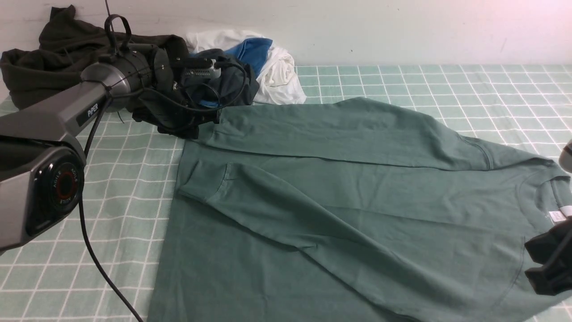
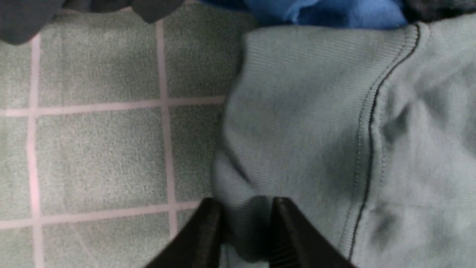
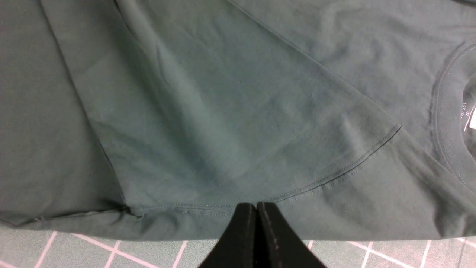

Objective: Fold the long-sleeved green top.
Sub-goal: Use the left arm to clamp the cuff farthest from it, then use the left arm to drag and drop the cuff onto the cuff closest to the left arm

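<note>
**My left gripper pinched a cuff of the green top**

The green long-sleeved top [image 1: 357, 188] lay flat on the checked worktop [image 1: 125, 188], reaching from left of its middle to the right edge. Its neck and white label [image 1: 556, 216] were toward that edge, and both sleeves were laid across the body. Toward the far-left corner, my left gripper [image 2: 247, 208] had its jaws drawn in on the farther sleeve's ribbed cuff [image 2: 297, 111], cloth bunched between them. My right gripper [image 3: 256, 206] stood with its jaws pressed fully together at the top's near side, by a shoulder seam [image 3: 353, 163]. There was no cloth between them. A dark garment [image 1: 44, 53], a white one [image 1: 279, 74] and a blue one [image 1: 252, 51] were heaped along the far edge.
</note>
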Action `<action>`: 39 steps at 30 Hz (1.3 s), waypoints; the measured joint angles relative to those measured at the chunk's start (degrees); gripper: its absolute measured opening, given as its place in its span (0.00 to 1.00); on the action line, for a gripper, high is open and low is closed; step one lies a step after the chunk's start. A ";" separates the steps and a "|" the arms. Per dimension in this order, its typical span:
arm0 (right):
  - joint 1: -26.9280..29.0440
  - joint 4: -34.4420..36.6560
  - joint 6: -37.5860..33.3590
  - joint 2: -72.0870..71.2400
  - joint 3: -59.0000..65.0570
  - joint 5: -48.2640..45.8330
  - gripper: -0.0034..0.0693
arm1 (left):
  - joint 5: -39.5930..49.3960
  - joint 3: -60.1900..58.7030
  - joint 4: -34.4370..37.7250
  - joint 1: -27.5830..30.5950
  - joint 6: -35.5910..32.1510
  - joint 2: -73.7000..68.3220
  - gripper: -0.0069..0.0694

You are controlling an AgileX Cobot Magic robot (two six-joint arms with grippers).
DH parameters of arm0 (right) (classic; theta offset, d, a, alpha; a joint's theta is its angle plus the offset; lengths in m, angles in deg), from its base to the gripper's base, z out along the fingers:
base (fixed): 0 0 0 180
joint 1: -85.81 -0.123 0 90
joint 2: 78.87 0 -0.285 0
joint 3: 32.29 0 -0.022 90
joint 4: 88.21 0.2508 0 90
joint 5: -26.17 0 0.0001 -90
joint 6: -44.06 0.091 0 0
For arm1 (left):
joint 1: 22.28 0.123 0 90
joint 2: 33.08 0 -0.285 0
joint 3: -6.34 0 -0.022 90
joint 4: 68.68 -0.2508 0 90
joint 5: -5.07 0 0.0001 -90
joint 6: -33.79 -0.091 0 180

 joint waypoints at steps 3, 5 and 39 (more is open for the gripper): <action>0.00 0.00 0.00 0.00 0.00 0.00 0.03 | 0.00 0.00 0.10 -0.09 -1.66 0.09 0.14; 0.00 0.00 0.00 0.00 0.00 0.00 0.03 | 0.52 0.00 0.06 -0.12 -2.25 0.52 0.13; -14.63 -13.01 7.00 -13.98 0.00 -8.14 0.03 | 12.56 -48.58 6.47 -13.56 -1.70 53.48 0.13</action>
